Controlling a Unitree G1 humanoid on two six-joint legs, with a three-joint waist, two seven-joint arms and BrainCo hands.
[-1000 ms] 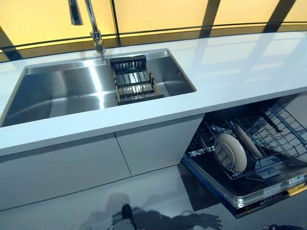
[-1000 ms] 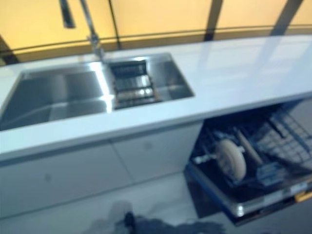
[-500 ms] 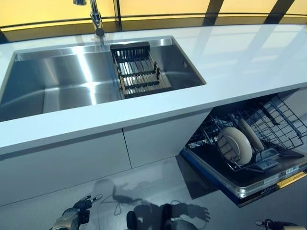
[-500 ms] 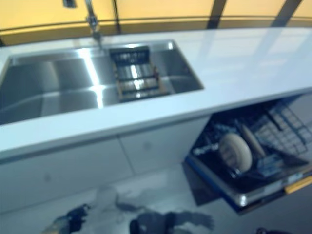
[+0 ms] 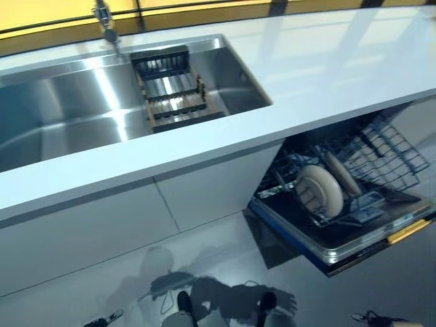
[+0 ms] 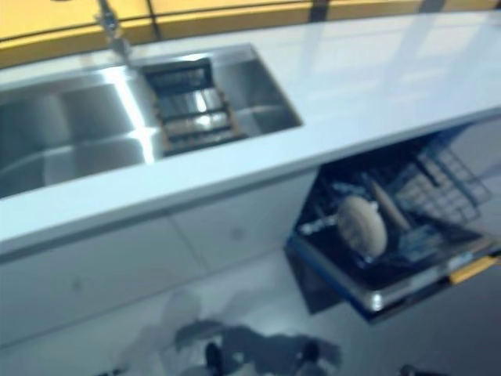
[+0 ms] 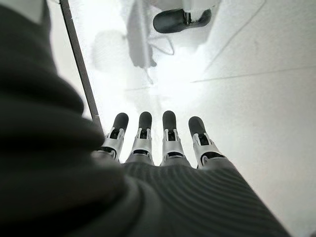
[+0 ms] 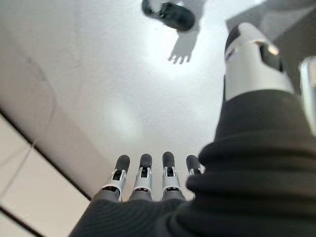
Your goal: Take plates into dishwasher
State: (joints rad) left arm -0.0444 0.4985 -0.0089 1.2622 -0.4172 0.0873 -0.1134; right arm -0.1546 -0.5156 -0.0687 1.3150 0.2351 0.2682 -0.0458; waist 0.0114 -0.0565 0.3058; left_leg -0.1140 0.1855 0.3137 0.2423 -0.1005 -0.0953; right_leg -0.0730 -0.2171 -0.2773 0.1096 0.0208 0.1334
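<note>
left eye view: two round cream ceramic plates (image 5: 319, 192) stand on edge in the blue wire lower rack (image 5: 381, 153) of the pulled-out dishwasher (image 5: 340, 248), under the white countertop (image 5: 327, 68). the stainless steel sink (image 5: 61, 116) shows no plates; only a dark slatted drain rack (image 5: 174, 95) sits in its right part, below the chrome tap (image 5: 103, 17). counter bare of dishes as far as visible.

right eye view: same layout. front plate leans upright in the tines, second plate just behind it. no hand near the rack or sink.

left wrist view: left hand (image 7: 163, 136) hangs over the pale floor (image 7: 256, 98), fingers (image 7: 169, 123) straight and released, holding nothing.

right wrist view: right hand (image 8: 148, 173) likewise over the floor, fingers (image 8: 144, 165) extended and slack, nothing in them.

judgement: loading looks done or nearly so. both plates visible are already racked, none seen waiting in sink or on counter, both hands empty and lowered. what is left, if anything: sliding the rack in and closing the dishwasher door; cannot tell whether more plates lie out of view.
</note>
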